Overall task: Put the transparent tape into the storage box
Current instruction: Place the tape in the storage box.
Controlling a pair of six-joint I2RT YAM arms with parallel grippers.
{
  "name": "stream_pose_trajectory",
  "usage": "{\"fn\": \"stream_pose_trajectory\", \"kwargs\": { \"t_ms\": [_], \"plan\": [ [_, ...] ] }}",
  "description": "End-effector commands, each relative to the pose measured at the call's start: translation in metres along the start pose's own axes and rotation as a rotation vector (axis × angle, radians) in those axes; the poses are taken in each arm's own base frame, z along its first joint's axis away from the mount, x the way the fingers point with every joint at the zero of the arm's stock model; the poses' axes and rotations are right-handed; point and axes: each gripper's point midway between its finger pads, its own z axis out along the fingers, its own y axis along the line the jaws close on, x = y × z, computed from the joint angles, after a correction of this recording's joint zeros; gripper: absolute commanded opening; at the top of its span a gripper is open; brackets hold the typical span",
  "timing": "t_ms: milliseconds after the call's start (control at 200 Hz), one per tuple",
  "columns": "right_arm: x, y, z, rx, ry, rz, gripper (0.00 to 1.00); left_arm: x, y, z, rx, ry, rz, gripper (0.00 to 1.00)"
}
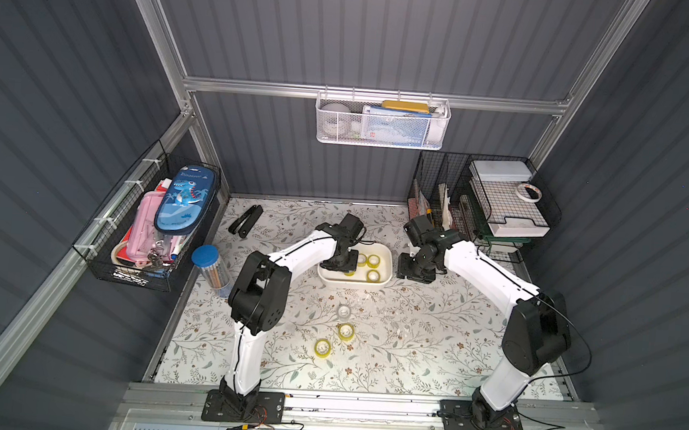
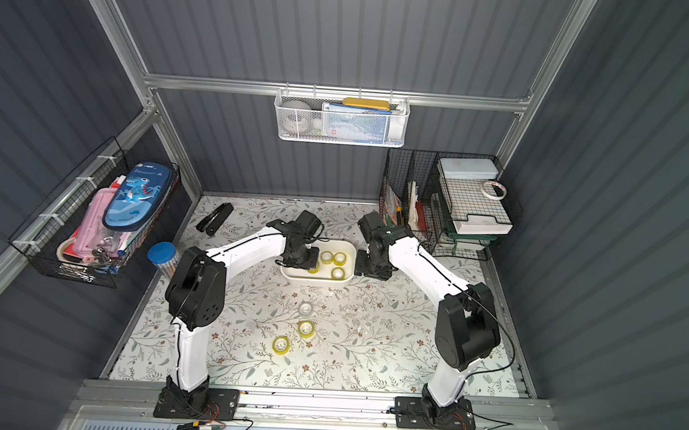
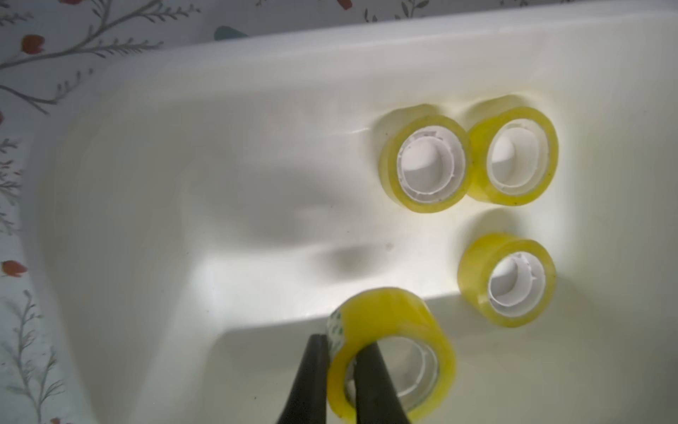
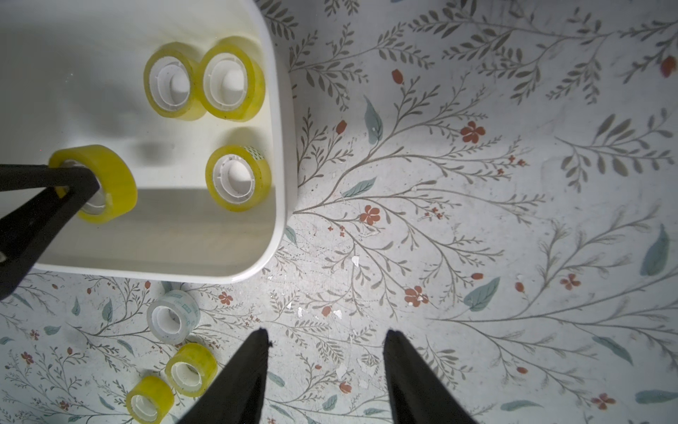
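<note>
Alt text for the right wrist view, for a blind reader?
The left end effector holds a yellow tape roll over a white box holding three rolls. Three others lie on the floral table; the right end effector is open, empty.

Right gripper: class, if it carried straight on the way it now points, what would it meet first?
Most likely the flowered table cover beside the box: the right gripper is open, and the loose tape rolls lie off its line.

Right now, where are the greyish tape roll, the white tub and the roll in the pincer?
greyish tape roll point(image 4: 172, 320): right wrist view, its white core.
white tub point(image 3: 220, 165): left wrist view, its bare floor.
held yellow roll point(image 3: 390, 314): left wrist view, its outer band.
</note>
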Motion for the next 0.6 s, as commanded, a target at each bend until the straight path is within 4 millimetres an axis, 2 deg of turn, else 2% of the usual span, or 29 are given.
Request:
{"fn": "stream_pose_trajectory", "kwargs": {
  "t_ms": [0, 120, 430, 595],
  "plan": [
    [0.003, -0.010, 0.005, 0.031, 0.017, 0.008, 0.55, -0.014, -0.008, 0.002, 0.049, -0.032, 0.016, 0.00],
    [0.003, -0.013, 0.007, 0.034, 0.024, 0.013, 0.55, -0.010, -0.011, 0.016, 0.063, -0.002, 0.012, 0.00],
    [0.001, -0.012, 0.011, 0.028, 0.033, 0.019, 0.55, -0.002, -0.013, 0.037, 0.076, 0.034, 0.023, 0.00],
    [0.002, -0.009, 0.014, 0.014, 0.043, 0.017, 0.55, -0.001, -0.014, 0.039, 0.085, 0.032, 0.021, 0.00]
  ]
}}
